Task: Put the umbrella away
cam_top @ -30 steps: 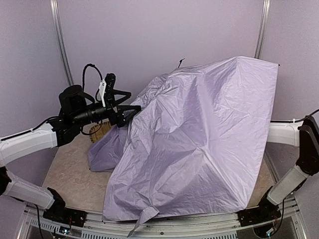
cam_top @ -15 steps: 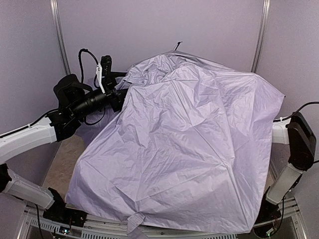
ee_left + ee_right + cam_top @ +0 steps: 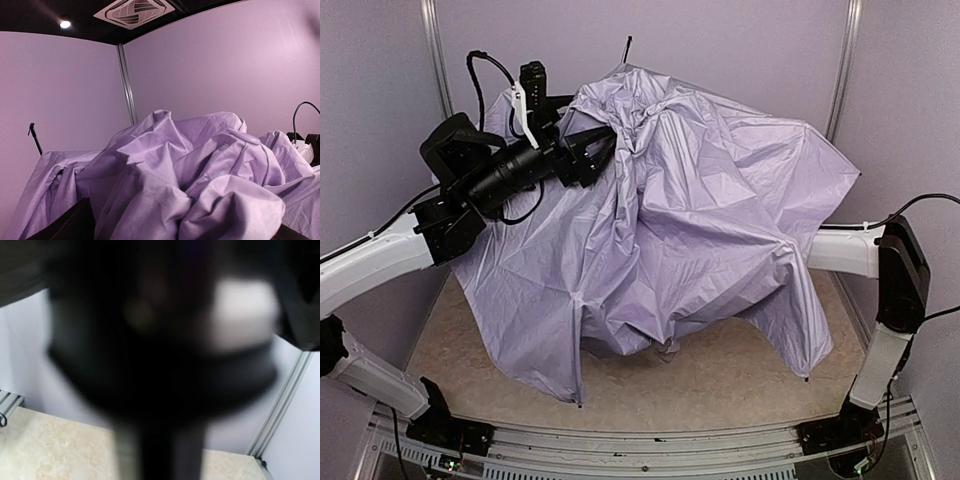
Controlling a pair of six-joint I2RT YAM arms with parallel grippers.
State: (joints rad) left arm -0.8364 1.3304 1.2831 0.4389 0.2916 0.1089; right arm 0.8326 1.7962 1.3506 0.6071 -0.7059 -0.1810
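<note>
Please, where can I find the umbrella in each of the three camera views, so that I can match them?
Top view: the umbrella covers the middle, draped wide over the table.
Left wrist: its fabric fills the lower half.
Right wrist: not recognisable; only a dark blur near the lens.
Landmark: its black tip, in top and left wrist views.

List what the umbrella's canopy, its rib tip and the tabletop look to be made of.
Umbrella canopy: thin synthetic fabric, probably nylon or polyester, pale lavender with a slight sheen; it creases sharply and bunches.
Rib tip: thin, black and stiff, likely metal or plastic; too small to tell which.
Tabletop: beige, mottled and matte with a stone look, possibly laminate.
</note>
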